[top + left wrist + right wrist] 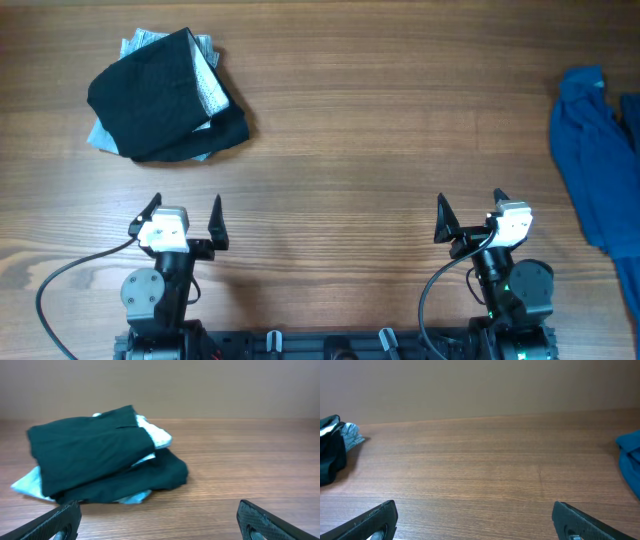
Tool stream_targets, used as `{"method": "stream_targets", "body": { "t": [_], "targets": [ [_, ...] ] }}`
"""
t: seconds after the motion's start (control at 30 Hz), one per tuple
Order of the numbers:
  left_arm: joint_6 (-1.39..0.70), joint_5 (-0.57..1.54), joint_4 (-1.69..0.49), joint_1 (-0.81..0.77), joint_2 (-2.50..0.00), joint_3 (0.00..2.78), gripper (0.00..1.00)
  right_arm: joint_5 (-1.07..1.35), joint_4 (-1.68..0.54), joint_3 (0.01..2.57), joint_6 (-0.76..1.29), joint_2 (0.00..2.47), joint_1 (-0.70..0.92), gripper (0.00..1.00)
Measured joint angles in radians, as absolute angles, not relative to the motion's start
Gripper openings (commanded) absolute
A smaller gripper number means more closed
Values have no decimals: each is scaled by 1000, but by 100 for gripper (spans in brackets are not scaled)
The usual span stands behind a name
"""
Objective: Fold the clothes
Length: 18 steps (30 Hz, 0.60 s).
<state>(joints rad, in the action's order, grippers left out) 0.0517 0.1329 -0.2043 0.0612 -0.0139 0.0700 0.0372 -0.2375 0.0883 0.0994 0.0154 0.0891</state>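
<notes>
A stack of folded clothes point(165, 97), dark green on top with light blue and white pieces under it, lies at the far left of the wooden table; it fills the left of the left wrist view point(95, 460) and shows at the left edge of the right wrist view point(332, 447). A crumpled blue garment point(600, 150) lies at the right edge, partly out of frame, and shows in the right wrist view point(630, 457). My left gripper point(183, 212) is open and empty near the front edge. My right gripper point(470, 212) is open and empty near the front edge.
The wooden table point(380, 130) stretches between the folded stack and the blue garment. A black cable point(60, 285) curves from the left arm's base at the front left.
</notes>
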Motion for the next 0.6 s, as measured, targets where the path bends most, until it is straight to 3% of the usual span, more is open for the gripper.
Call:
{"method": "stream_targets", "body": {
  "t": [0.37, 0.6],
  "targets": [
    [52, 397, -193, 61, -14, 70, 100, 54, -234, 88, 141, 15, 89, 100],
    [-11, 456, -199, 61, -17, 75, 100, 249, -73, 107, 236, 23, 88, 100]
  ]
}}
